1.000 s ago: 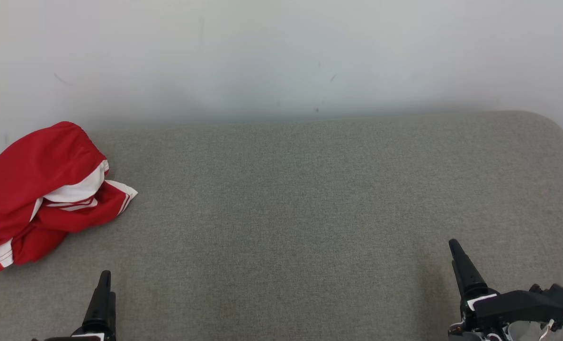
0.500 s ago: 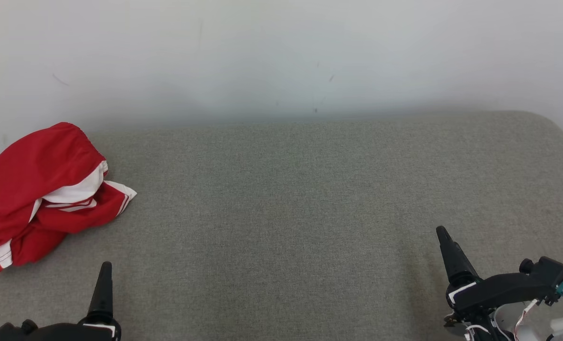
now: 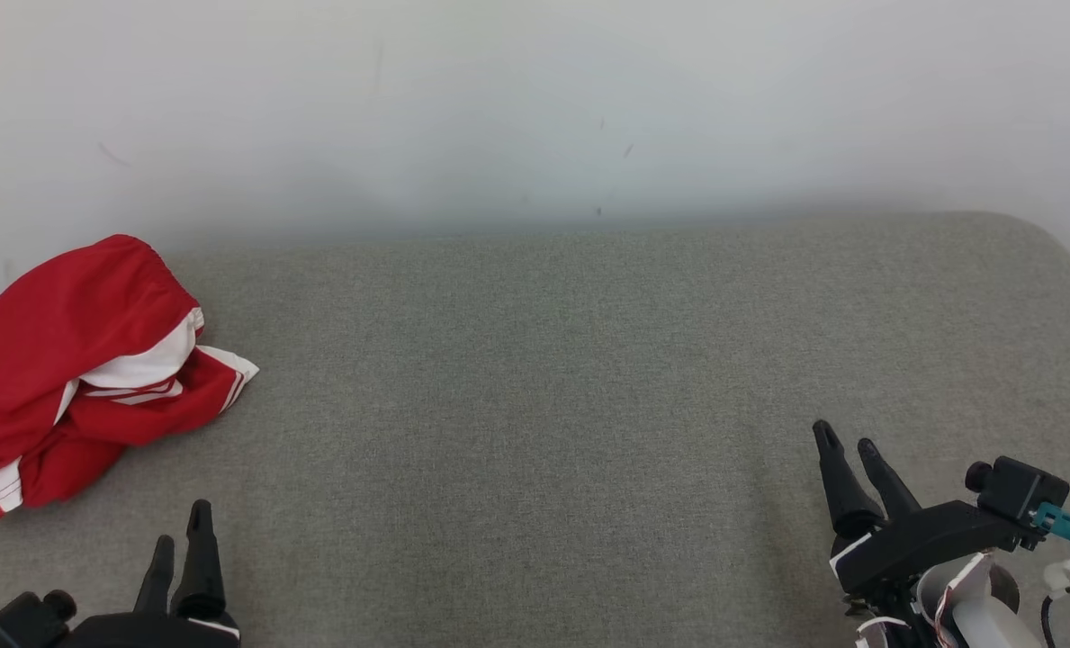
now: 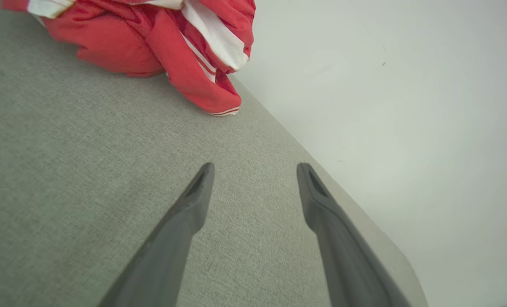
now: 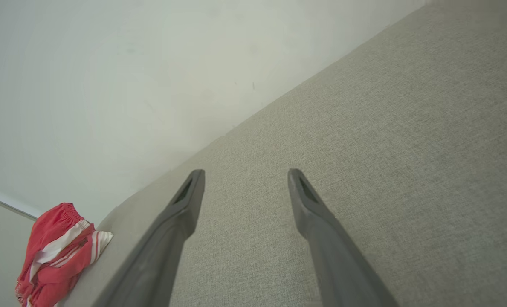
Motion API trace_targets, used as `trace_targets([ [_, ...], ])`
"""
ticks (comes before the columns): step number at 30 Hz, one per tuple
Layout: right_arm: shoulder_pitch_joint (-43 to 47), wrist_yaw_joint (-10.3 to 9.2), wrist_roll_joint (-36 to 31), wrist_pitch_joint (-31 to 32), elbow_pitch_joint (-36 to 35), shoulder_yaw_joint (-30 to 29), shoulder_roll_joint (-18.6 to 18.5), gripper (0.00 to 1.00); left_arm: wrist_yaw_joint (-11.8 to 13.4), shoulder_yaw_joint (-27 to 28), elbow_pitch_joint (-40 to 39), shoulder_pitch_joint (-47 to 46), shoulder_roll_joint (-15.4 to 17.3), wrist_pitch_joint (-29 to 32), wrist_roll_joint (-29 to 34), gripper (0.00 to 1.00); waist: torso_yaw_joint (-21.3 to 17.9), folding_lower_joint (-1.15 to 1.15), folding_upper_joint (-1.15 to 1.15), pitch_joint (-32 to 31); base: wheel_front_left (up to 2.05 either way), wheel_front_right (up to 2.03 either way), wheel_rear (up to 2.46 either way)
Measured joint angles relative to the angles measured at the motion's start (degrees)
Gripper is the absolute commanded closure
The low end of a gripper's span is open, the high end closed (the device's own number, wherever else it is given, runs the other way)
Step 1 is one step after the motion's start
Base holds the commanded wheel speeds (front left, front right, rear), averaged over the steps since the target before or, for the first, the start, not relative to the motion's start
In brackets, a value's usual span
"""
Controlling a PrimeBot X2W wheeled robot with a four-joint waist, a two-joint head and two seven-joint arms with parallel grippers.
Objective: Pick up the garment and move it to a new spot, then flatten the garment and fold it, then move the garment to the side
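Now 1 crumpled garment (image 3: 67, 360) on grey cushion (image 3: 535, 360); left end effector (image 3: 182, 524) & right end effector (image 3: 844, 435) both spread apart, empty.

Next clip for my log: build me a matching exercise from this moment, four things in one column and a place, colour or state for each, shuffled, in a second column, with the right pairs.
Column one
1. garment
2. left end effector
3. right end effector
4. grey surface

Column two
A. open, at the lower right of the head view
B. crumpled, red and white, at the far left
C. open, at the lower left of the head view, near the garment but not touching it
D. woven fabric, running up to a pale wall

Pairs: 1-B, 2-C, 3-A, 4-D
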Motion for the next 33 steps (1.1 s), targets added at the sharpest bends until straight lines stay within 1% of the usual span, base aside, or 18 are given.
trace_targets([
  [2, -0.46, -0.1, -1.91, -0.45, 0.19, 0.58, -0.43, 0.0, 0.29, 0.01, -0.01, 0.01, -0.14, -0.49, 2.52, 0.0, -0.02, 0.0, 0.0, -0.06, 0.0, 0.0, 0.0],
  [7, -0.49, -1.03, -5.84, -0.75, 0.67, 1.87, -1.11, 0.0, 0.94, -0.08, -0.18, 0.03, -0.51, -0.74, 7.56, 0.0, -0.11, 0.0, 0.0, -0.25, 0.0, 0.0, 0.0],
  [10, -0.57, -1.18, -8.4, -0.92, 0.73, 2.68, -1.43, 0.0, 1.44, -0.6, -0.33, 0.03, -0.18, -0.74, 10.82, 0.0, -0.17, 0.0, 0.0, -0.37, 0.0, 0.0, 0.0],
  [11, -0.69, -1.62, -9.13, -0.93, 0.75, 2.92, -1.58, 0.0, 1.45, -0.92, -0.49, 0.04, 0.1, -0.74, 11.79, 0.0, -0.2, 0.0, 0.0, -0.4, 0.0, 0.0, 0.0],
  [14, -1.45, -2.1, -11.33, -1.12, 0.76, 3.39, -2.02, 0.0, 1.96, -1.51, -1.2, 0.04, 0.65, -0.75, 14.5, 0.0, -0.28, 0.0, 0.0, -0.5, 0.0, 0.0, 0.0],
  [24, -1.71, -3.42, -17.92, -2.52, 0.51, 4.08, -3.01, 0.0, 3.27, -2.53, -2.57, 0.31, 0.98, -0.91, 24.4, 0.0, -0.48, 0.0, 0.0, -0.83, 0.0, 0.0, 0.0],
  [33, -1.7, -4.63, -23.86, -3.97, 0.11, 3.32, -3.47, 0.0, 4.55, -2.9, -4.7, 0.47, 1.58, -1.0, 32.31, 0.0, -0.86, 0.0, 0.0, -1.0, 0.0, 0.0, 0.0],
])
